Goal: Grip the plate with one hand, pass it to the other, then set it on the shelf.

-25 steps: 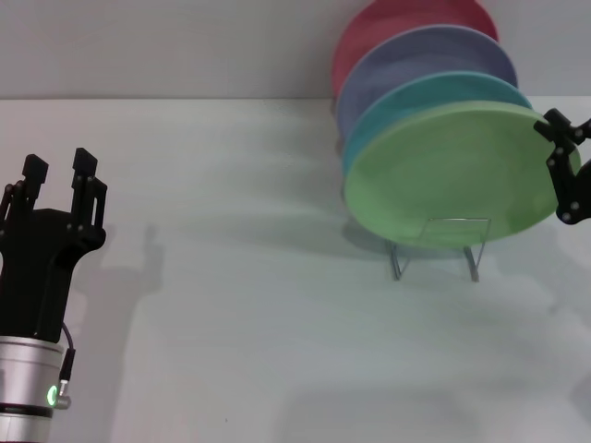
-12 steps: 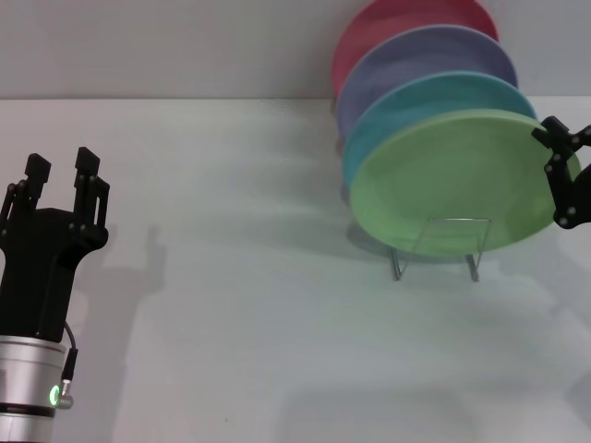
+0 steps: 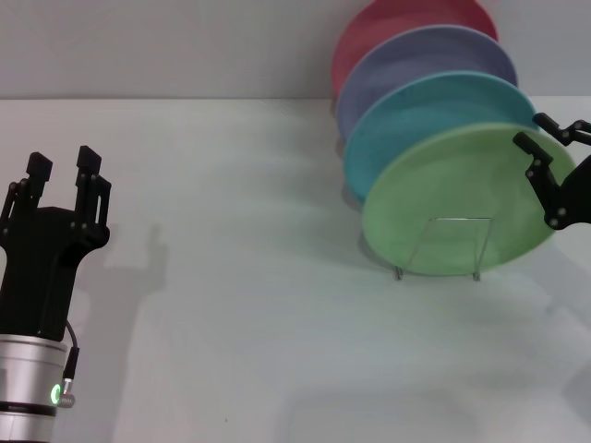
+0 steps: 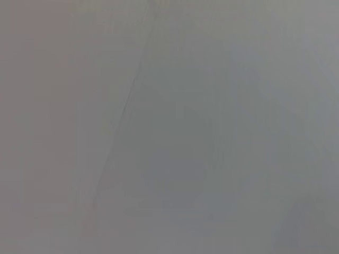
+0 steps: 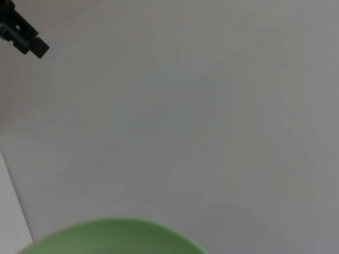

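No brand, label or writing is legible in any view. The large round pale green matte plate (image 3: 457, 203) stands tilted in the thin silver wire rack (image 3: 441, 246), frontmost of a row; behind it are a teal plate (image 3: 416, 120), a lavender plate (image 3: 416, 60) and a red plate (image 3: 388, 23), each partly hidden. The right gripper (image 3: 545, 138), fingers nearly closed, sits at the green plate's right edge; contact cannot be confirmed. The left gripper (image 3: 63, 164), fingers slightly parted, is parked well apart at the left. The left wrist view shows only grey surface.
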